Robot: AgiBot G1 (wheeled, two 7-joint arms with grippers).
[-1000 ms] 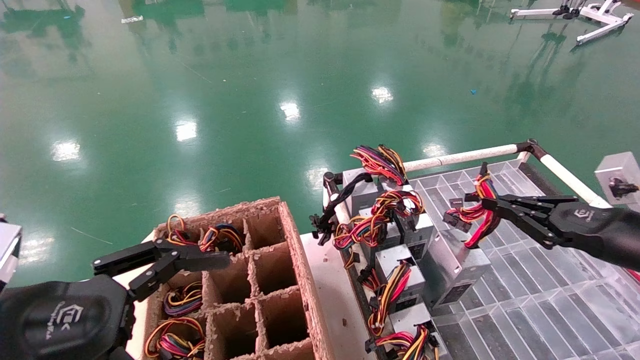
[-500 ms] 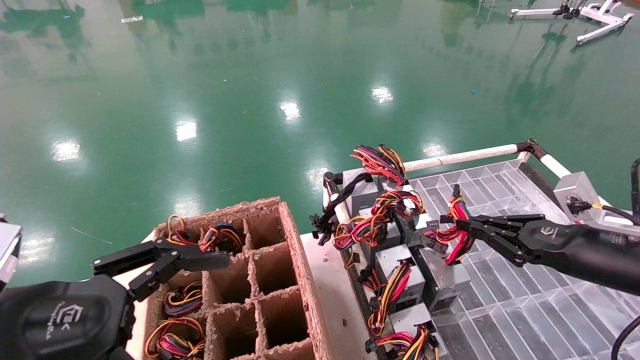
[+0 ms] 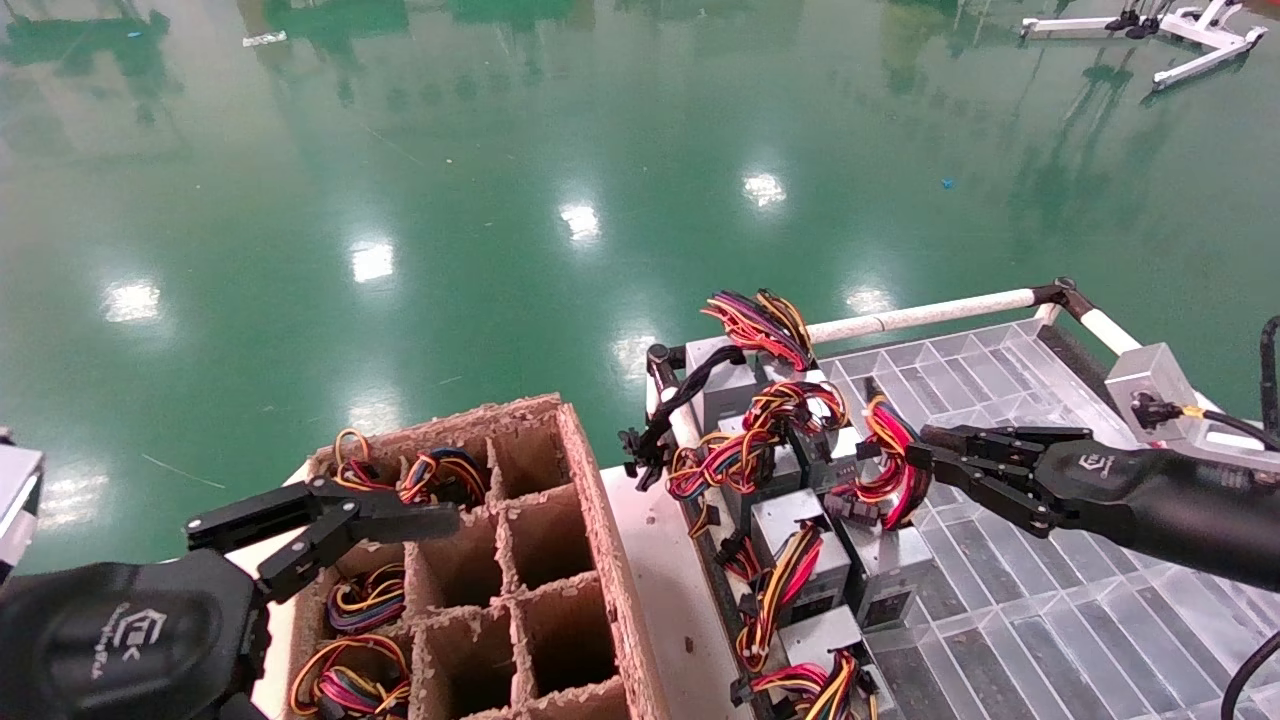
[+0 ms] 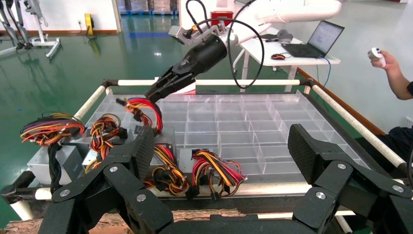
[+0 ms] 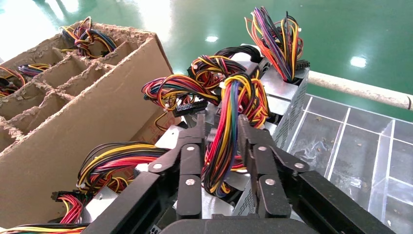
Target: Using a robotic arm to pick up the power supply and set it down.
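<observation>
Carried leftward and lowered over the last second: small grey metal power supply (image 3: 893, 565) with its mostly red wire bundle (image 3: 890, 462), now set upright in the clear plastic divider tray (image 3: 1040, 610), at roughly four o'clock in the head view, just beside the like grey boxes (image 3: 800, 560). Likely the set-down phase, release just beginning. Reaching in from three o'clock, nearly level: right gripper (image 3: 925, 455) of the robotic arm, fingers opening on that bundle. Parked at eight o'clock over the brown cardboard divider box (image 3: 545, 560): left gripper (image 3: 330, 525), spread wide.
</observation>
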